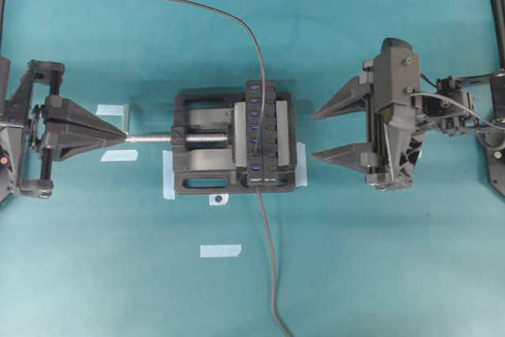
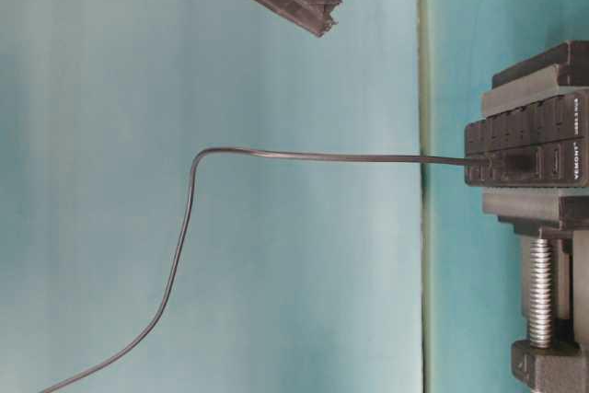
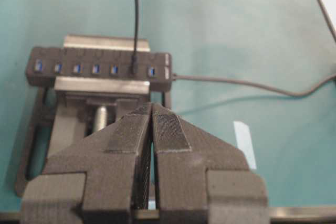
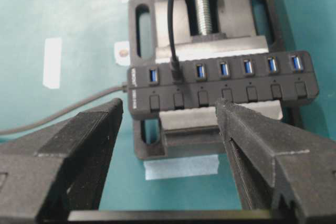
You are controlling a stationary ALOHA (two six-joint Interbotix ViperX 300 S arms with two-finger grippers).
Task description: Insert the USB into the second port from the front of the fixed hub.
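The fixed hub [image 1: 265, 133], a narrow black bar with blue slots, is clamped in a black vise. The USB [image 4: 177, 72], a small black plug, sits in the second port from the hub's front end, also seen as the USB [image 3: 134, 68]. Its thin cable [image 2: 304, 156] rises straight off the plug, then arcs away. My left gripper [image 1: 126, 133] is shut with nothing in it, at the tip of the vise screw, left of the hub. My right gripper [image 1: 316, 136] stands open and empty, just right of the vise, touching nothing.
The black vise [image 1: 201, 170] is taped to the teal table, its screw [image 1: 150, 138] pointing at my left gripper. The hub's own cable [image 1: 272, 274] runs off the front edge. Pale tape strips [image 1: 220, 250] lie on the mat.
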